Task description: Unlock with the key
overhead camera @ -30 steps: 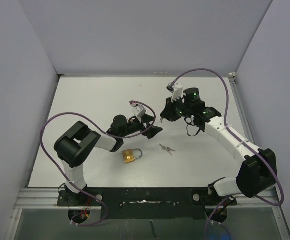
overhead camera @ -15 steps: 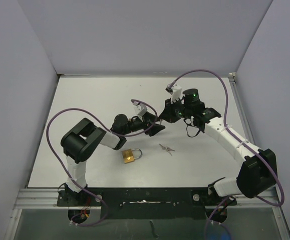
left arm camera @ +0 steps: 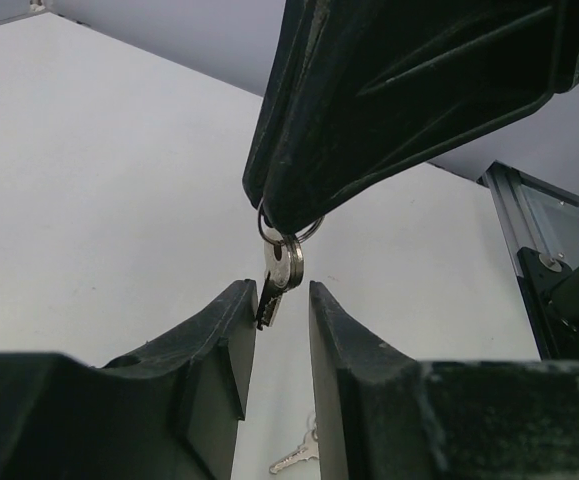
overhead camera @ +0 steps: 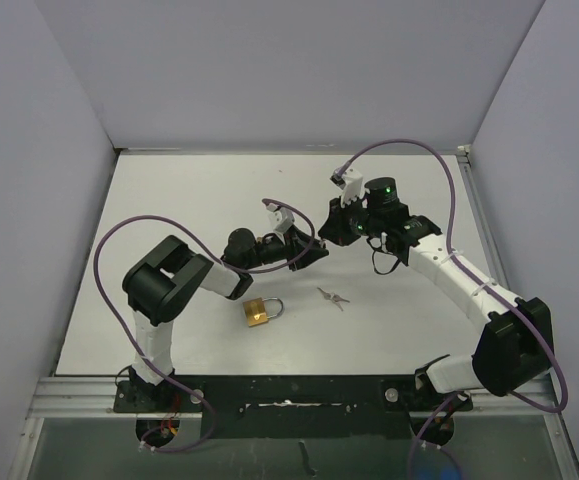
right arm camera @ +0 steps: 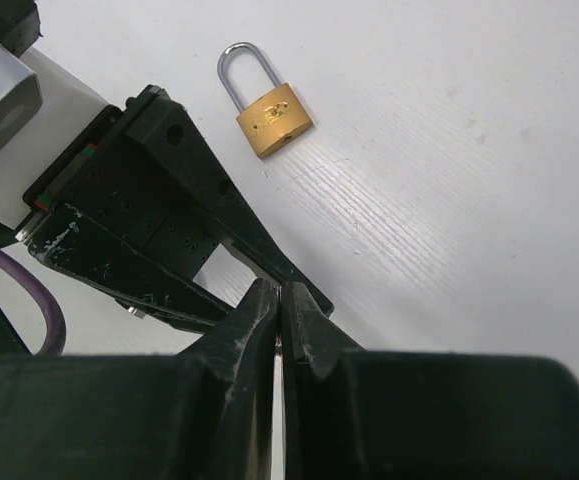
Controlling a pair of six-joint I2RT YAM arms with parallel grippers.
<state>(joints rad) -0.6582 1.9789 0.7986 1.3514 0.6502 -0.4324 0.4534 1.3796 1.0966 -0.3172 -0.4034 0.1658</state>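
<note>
Key ring (left arm camera: 289, 233): upper part hidden inside the right tool (left arm camera: 281, 212). Loose keys (left arm camera: 294, 458) below the right tool: partly covered by a left tool (left arm camera: 282, 300) finger.

Padlock (right arm camera: 274, 120): brass body, glossy; shackle polished steel. Key (left arm camera: 282, 268): silvery metal, shiny. Left gripper (left arm camera: 279, 292) fingers (left arm camera: 214, 345): blk plastic, matt, scuffed. Table (overhead camera: 169, 200): white, matt, faint grain.

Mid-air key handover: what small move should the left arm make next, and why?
Probably close the left end effector fully on the key: its fingers flank the hanging blade with gaps showing, while the shut right end effector holds it from above.
</note>
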